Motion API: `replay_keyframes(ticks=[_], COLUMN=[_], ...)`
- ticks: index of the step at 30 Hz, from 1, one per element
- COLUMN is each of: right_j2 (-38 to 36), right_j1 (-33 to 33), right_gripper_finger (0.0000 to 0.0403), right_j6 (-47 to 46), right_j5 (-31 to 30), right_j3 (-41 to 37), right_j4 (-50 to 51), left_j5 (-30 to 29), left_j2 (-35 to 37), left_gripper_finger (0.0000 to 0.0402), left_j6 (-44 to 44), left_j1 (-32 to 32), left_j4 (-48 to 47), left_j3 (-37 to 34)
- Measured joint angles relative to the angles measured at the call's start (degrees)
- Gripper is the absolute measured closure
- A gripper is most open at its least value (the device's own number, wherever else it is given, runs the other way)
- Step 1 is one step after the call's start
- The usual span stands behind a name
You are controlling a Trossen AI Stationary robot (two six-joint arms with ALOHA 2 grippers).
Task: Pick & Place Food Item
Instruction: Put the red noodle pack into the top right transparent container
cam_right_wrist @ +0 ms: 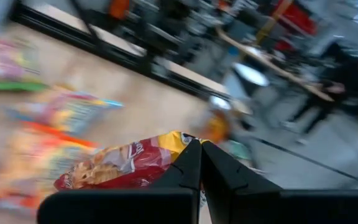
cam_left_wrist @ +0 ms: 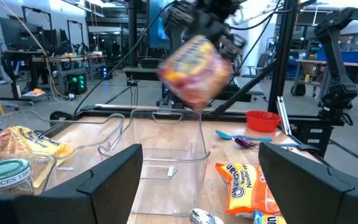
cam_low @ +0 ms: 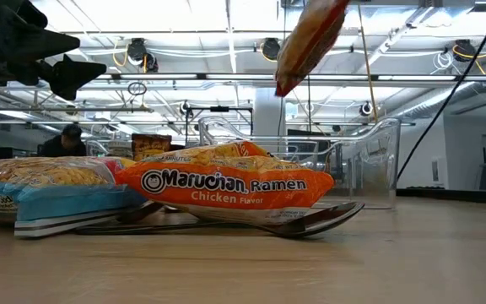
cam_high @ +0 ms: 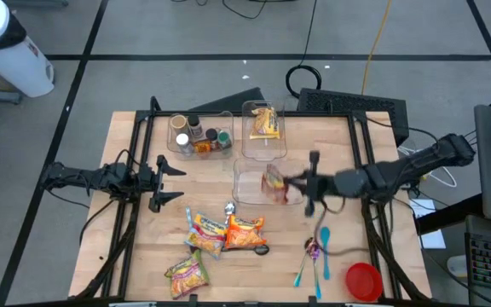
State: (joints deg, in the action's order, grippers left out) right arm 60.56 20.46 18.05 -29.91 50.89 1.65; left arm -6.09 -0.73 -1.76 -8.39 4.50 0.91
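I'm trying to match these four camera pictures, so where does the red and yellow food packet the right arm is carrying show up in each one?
High view: red and yellow packet at centre, over the empty clear bin, pinched by the right hand.
Low view: hangs at top centre, above the bin.
Left wrist view: blurred, upper centre.
Right wrist view: lower centre, between shut fingers.
Shared landmark: the clear bin.

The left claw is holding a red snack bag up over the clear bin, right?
Not the left one. The right claw holds the snack bag over the clear bin; the high view shows it. The left claw is open and empty.
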Motion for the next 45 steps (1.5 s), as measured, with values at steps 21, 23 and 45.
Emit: replay_keyframes(ticks=[21, 23, 45], right_j2=[15.25, 19.82, 36.08], right_j1=[-49.99, -52.44, -56.23], right_gripper_finger=[0.0403, 0.0403, 0.0403], right_j6=[2.36, 2.37, -3.88], right_j5=[32.18, 33.06, 32.99], right_j3=[-3.36, -3.48, -3.54], right_j4=[-31.05, -36.93, -45.54], left_j5=[0.00, 0.02, 0.00], left_j2=[0.00, -0.01, -0.02], left_gripper_finger=[0.0078, 0.0078, 0.0078], left_j6=[0.00, 0.02, 0.00], left_j1=[-0.01, 0.00, 0.01], left_j4=[0.01, 0.01, 0.01], left_j3=[0.00, 0.00, 0.00])
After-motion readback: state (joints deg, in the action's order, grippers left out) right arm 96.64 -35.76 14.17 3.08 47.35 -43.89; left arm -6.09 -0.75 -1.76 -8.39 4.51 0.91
